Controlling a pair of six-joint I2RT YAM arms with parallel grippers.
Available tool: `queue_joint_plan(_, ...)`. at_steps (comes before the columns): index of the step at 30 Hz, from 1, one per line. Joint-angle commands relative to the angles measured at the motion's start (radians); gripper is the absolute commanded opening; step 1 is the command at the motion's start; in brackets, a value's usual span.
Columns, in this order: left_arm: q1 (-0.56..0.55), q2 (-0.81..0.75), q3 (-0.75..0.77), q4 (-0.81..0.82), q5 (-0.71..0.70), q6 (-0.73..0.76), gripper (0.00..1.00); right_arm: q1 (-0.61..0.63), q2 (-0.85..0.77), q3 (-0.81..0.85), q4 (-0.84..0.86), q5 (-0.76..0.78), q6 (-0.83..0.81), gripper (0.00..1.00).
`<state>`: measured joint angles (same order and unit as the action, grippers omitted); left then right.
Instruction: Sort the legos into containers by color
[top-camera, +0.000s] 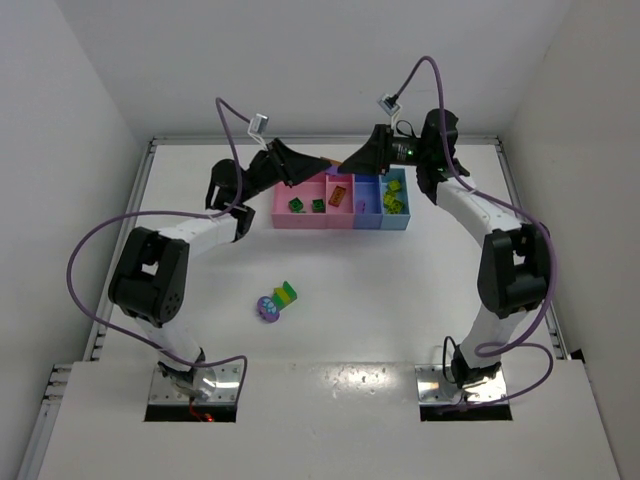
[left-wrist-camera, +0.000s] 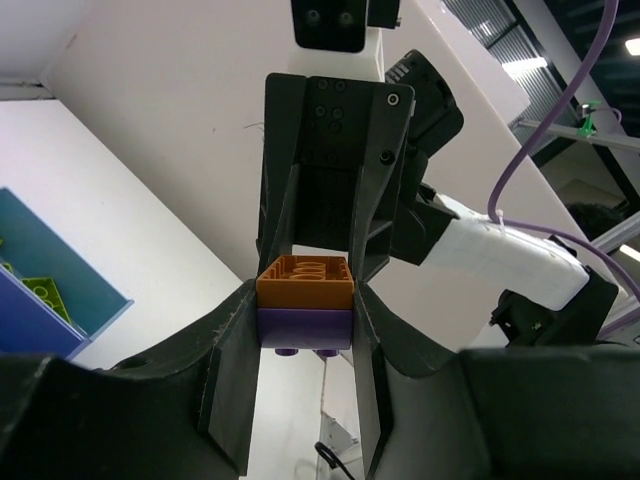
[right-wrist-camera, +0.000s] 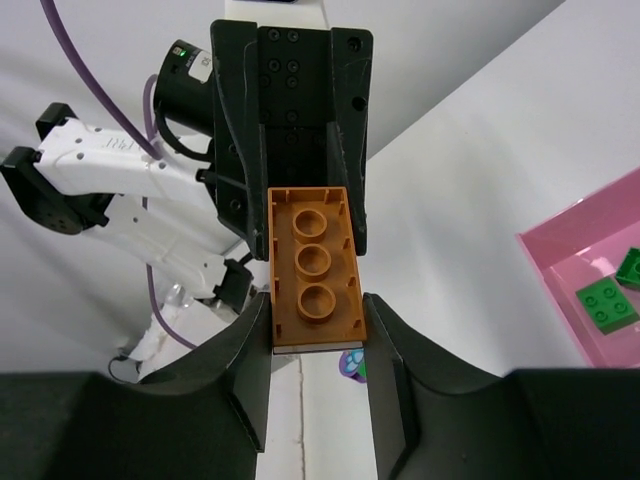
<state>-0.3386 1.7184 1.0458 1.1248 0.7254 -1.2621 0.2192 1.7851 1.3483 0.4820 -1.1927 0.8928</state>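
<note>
- The right claw (right-wrist-camera: 318, 325) is clenched on the long sides of an orange brick (right-wrist-camera: 315, 270), whose hollow underside faces its camera. Nose to nose with it, the left claw (left-wrist-camera: 305, 335) is clenched on the purple brick (left-wrist-camera: 305, 328) that is pressed onto the orange one.
- The joined pair hangs in the air between the two claws, above the far side of the tray (top-camera: 300, 222) and close to the desk's far edge.
- Handling, as I judge it: the plastic is light, rigid and glossy, and not fragile. The stud joint holds by friction, so a straight pull may let the smooth walls slide. The flat opposite side walls are the place to hold, one brick per claw, and a tilting peel should part them.
- In the tray, the left pink compartment holds two green bricks (top-camera: 297, 205) and the next pink one an orange piece (top-camera: 340, 194). The purple-blue one (top-camera: 365, 203) shows a small item I cannot identify, and the light blue one holds yellow-green bricks (top-camera: 393, 197).
- Out on the desk (top-camera: 420, 290), well apart from the tray toward the near-left, a round purple piece (top-camera: 267, 308) lies touching a green-and-yellow strip (top-camera: 286, 293).
</note>
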Motion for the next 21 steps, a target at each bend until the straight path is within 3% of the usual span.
queue_joint_plan(1, 0.000, -0.052, -0.001, 0.061, -0.009, 0.033, 0.25, 0.012, 0.005, 0.034, 0.079, -0.042, 0.008, 0.18)
queue_joint_plan(2, 0.000, -0.052, -0.001, 0.041, 0.003, 0.050, 0.35, 0.012, -0.006, 0.025, 0.079, -0.042, 0.008, 0.13)
queue_joint_plan(3, 0.000, -0.052, 0.008, 0.024, 0.014, 0.065, 0.38, 0.012, -0.016, 0.015, 0.079, -0.056, -0.003, 0.11)
queue_joint_plan(7, 0.000, -0.052, 0.069, -0.164, 0.115, 0.186, 0.42, 0.003, -0.035, -0.005, 0.060, -0.094, -0.047, 0.07)
queue_joint_plan(13, 0.009, -0.065, 0.154, -0.448, 0.274, 0.484, 0.46, -0.027, -0.065, -0.005, -0.017, -0.146, -0.142, 0.04)
queue_joint_plan(14, 0.009, -0.065, 0.177, -0.567, 0.305, 0.534, 0.52, -0.027, -0.066, -0.005, -0.049, -0.146, -0.156, 0.04)
queue_joint_plan(16, 0.018, -0.065, 0.238, -0.725, 0.339, 0.674, 0.54, -0.037, -0.075, -0.005, -0.083, -0.156, -0.184, 0.03)
queue_joint_plan(18, 0.018, -0.065, 0.238, -0.726, 0.371, 0.707, 0.57, -0.037, -0.075, -0.005, -0.083, -0.156, -0.184, 0.03)
queue_joint_plan(21, 0.029, -0.056, 0.258, -0.801, 0.423, 0.759, 0.76, -0.037, -0.075, 0.006, -0.083, -0.168, -0.193, 0.02)
